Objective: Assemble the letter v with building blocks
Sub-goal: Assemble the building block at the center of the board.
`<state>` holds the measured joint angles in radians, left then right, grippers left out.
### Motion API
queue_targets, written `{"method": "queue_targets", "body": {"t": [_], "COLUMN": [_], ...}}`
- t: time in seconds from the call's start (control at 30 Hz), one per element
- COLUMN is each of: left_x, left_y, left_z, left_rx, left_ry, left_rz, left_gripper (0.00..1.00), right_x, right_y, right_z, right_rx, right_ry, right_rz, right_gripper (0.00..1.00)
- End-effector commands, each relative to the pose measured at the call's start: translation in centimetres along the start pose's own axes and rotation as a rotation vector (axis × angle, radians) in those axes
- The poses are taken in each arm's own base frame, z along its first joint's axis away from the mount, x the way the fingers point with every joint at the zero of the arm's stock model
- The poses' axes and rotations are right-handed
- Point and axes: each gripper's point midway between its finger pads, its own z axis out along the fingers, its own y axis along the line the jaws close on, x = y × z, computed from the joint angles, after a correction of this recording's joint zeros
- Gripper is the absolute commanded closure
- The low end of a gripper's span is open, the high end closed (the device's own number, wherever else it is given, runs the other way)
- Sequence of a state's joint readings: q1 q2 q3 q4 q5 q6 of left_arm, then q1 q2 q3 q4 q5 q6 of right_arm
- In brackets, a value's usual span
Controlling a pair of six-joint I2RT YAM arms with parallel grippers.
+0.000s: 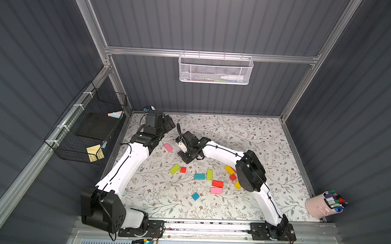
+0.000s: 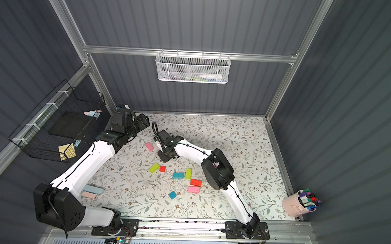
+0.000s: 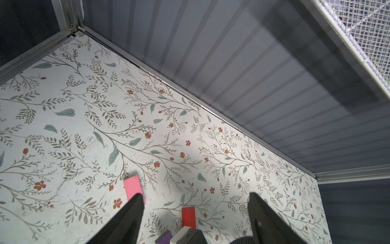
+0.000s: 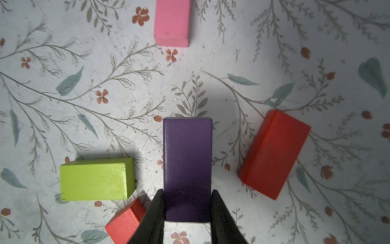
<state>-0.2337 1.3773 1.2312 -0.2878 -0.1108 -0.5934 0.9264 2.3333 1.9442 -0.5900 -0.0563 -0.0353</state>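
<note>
My right gripper (image 4: 187, 202) pinches the purple block (image 4: 187, 152) by its long sides, left of the middle of the table (image 1: 258, 135). A pink block (image 1: 168, 147) lies just left of it and a lime block (image 1: 174, 169) nearer. My left gripper (image 3: 196, 200) hangs spread wide near the far-left corner.

- Matte pink rectangular block (image 4: 172, 23): cut off by the right wrist view's edge.
- Small yellow block (image 1: 237, 185): partly hidden behind the right arm's black elbow (image 1: 250, 173).
</note>
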Motion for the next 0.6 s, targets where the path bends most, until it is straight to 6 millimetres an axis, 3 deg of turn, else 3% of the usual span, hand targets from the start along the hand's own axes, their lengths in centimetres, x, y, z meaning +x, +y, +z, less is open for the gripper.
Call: {"method": "queue_targets", "body": {"t": [0.0, 0.23, 0.57], "left_x": [0.2, -0.1, -1.3], "left_y": [0.3, 0.6, 1.3], "left_z": [0.4, 0.0, -0.9], "left_rx": [0.001, -0.006, -0.032], "left_ry": [0.003, -0.007, -0.040], "left_rz": [-0.013, -0.020, -0.026], "left_gripper": [0.19, 0.19, 0.18], "right_x": [-0.2, -2.0, -2.2], "right_y": [0.6, 1.3, 1.3], "right_z": [1.3, 2.3, 3.7], "right_rx": [-0.022, -0.050, -0.047], "right_ry": [-0.008, -0.034, -0.023], "right_rz": [-0.050, -0.058, -0.051], "right_gripper": [0.96, 0.95, 0.95]}}
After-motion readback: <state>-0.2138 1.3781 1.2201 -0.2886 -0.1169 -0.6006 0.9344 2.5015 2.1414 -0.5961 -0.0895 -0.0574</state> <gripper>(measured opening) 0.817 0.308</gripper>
